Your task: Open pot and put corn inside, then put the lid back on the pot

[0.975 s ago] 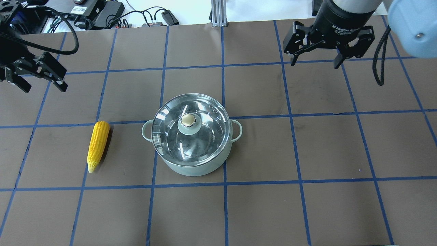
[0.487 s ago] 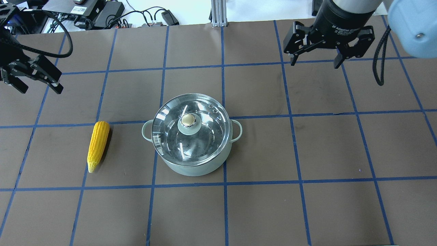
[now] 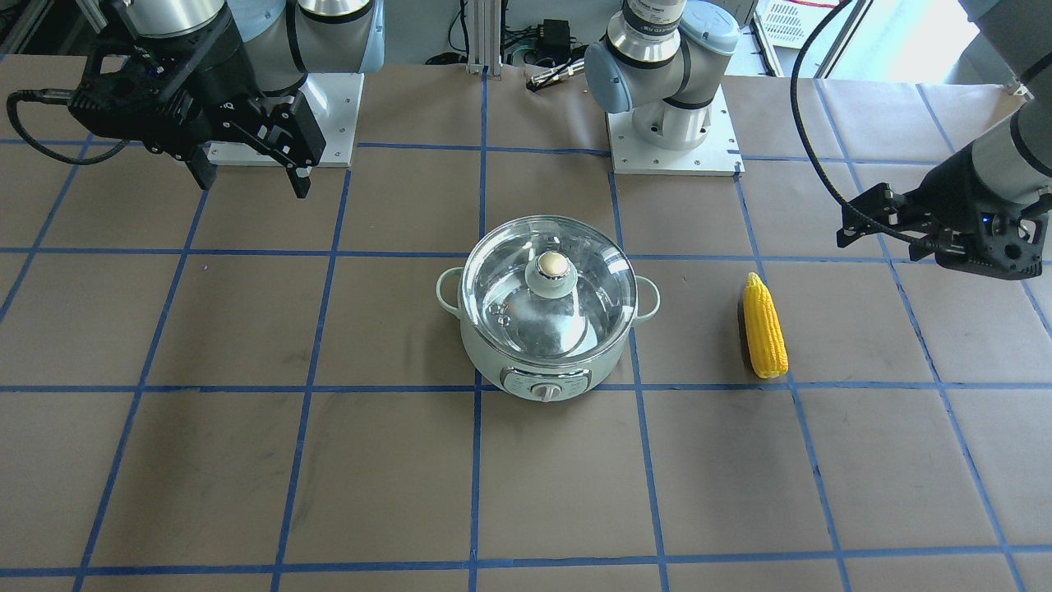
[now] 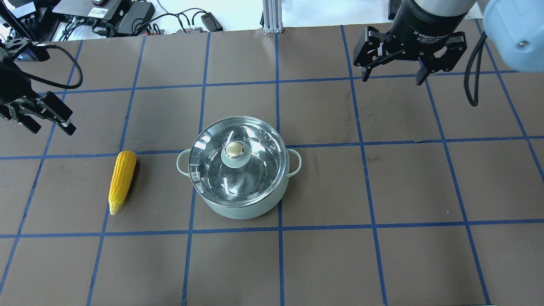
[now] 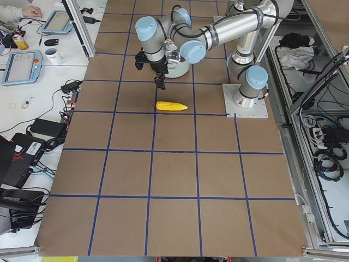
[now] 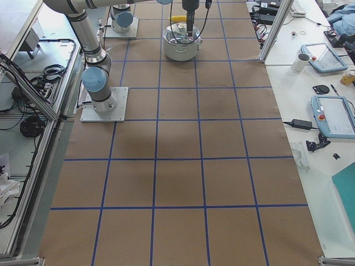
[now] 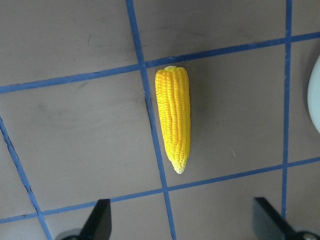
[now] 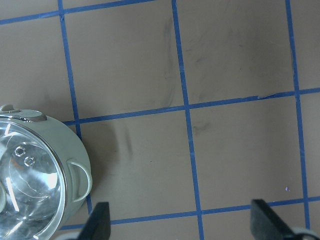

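Left gripper (image 4: 50,126) now sits closer to the bright yellow corn cob (image 4: 122,180) than half a second ago. Fingers are spread and empty, and its wrist camera looks straight down on the cob. Right gripper (image 4: 392,79) hasn't moved: fingers spread, well beyond the round mint-green electric pot (image 4: 238,211). The clear glass lid with beige knob (image 4: 255,170) is closed on the pot. Corn lies on the table left of the pot, not touching it. Likely the left arm is lining up on the corn; lid removal is not yet started.

Worktop (image 4: 425,187): brown, gridded with blue tape.
Pot (image 4: 250,212): stood at the middle.
Corn (image 4: 122,180): laid flat, well apart from it.
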You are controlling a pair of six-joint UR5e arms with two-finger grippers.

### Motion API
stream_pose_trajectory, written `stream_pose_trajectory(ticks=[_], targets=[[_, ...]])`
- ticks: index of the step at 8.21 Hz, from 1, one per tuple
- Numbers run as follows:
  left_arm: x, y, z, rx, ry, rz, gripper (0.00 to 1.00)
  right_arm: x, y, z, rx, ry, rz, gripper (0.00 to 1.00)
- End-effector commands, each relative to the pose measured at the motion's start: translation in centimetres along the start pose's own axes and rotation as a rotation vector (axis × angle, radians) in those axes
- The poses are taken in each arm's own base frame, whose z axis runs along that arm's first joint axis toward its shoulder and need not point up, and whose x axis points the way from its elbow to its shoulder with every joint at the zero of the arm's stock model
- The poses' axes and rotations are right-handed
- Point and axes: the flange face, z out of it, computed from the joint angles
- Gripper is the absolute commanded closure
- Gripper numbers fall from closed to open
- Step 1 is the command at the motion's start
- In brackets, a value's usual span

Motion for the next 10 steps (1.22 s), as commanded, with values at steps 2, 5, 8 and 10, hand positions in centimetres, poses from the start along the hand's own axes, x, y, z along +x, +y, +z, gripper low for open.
stream_pose_trajectory(ticks=[2,5,8,10], targets=[[-1.5,-2.0,8.3,-0.032,0.029,0.012,0.00,0.1,0.0,0.1,-0.003,0.000,0.002,0.00],[-2.1,-3.2,11.5,-0.080,0.072,0.014,0.00,0.1,0.0,0.1,-0.008,-0.001,0.002,0.00],[-2.8,-4.5,14.8,-0.129,0.112,0.012,0.00,0.0,0.0,0.1,-0.008,-0.002,0.002,0.00],[-2.5,-5.0,15.8,-0.125,0.157,-0.002,0.00,0.1,0.1,0.1,-0.010,-0.002,0.003,0.00]])
